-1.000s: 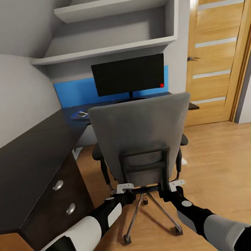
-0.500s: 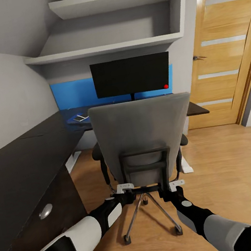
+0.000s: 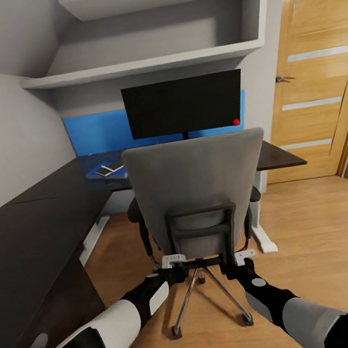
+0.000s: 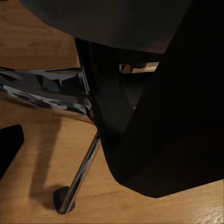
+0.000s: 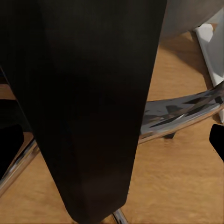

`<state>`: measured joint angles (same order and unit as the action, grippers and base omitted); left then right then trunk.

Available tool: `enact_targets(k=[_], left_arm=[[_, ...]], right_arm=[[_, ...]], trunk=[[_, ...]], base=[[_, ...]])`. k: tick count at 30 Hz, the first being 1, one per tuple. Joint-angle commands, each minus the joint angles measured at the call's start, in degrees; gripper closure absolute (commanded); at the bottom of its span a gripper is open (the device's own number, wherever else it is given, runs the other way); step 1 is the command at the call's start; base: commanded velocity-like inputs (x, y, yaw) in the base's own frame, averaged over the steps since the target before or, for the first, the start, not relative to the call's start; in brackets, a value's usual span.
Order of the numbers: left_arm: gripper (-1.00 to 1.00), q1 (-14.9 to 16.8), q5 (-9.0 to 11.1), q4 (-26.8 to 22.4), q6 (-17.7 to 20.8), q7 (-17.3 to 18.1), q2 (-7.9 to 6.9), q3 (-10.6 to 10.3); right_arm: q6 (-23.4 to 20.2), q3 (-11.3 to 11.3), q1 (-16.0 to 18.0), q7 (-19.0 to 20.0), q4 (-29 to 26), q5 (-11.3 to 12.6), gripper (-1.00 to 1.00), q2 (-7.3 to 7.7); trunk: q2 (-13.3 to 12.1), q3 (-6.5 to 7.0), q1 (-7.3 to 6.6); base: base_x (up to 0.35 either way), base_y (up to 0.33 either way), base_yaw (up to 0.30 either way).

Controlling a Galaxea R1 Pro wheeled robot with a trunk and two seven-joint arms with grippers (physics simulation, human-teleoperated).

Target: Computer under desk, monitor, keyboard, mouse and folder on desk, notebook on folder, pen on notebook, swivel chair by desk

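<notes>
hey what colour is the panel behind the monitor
Bright blue. The back panel behind the monitor shows best in the head view.

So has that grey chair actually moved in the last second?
Yes. The swivel chair has rolled forward toward the desk; desk and monitor look nearer.

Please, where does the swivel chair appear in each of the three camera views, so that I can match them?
Head view: the swivel chair stands in the middle, its grey back toward the camera.
Left wrist view: its dark frame is close up, with a chrome base leg running to the floor.
Right wrist view: a black frame bar is in front, with a chrome leg behind it.
Shared landmark: the chrome star base on the oak floor.
</notes>
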<state>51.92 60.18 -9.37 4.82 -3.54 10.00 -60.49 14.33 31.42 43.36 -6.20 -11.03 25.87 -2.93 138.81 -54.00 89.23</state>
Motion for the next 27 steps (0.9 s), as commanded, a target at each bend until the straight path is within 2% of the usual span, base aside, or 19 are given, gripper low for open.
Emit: enact_targets(k=[1, 12, 27], left_arm=[[-1.00, 0.07, 0.20, -0.04, 0.13, -0.32, 0.00, -0.06], [-1.00, 0.06, 0.20, -0.04, 0.10, -0.32, 0.00, -0.06], [-1.00, 0.05, 0.20, -0.04, 0.13, -0.32, 0.00, -0.06]], right_arm=[[0.17, 0.57, 0.06, -0.30, 0.05, 0.41, -1.00, 0.01], [0.17, 0.57, 0.06, -0.30, 0.05, 0.33, -1.00, 0.03], [0.17, 0.57, 0.06, -0.30, 0.05, 0.33, -1.00, 0.03]], trunk=[[0.02, -0.05, 0.03], [0.02, -0.05, 0.03], [0.02, -0.05, 0.03]], base=[[0.326, 0.000, 0.000], [0.298, -0.002, 0.000], [-0.274, -0.110, 0.000]])
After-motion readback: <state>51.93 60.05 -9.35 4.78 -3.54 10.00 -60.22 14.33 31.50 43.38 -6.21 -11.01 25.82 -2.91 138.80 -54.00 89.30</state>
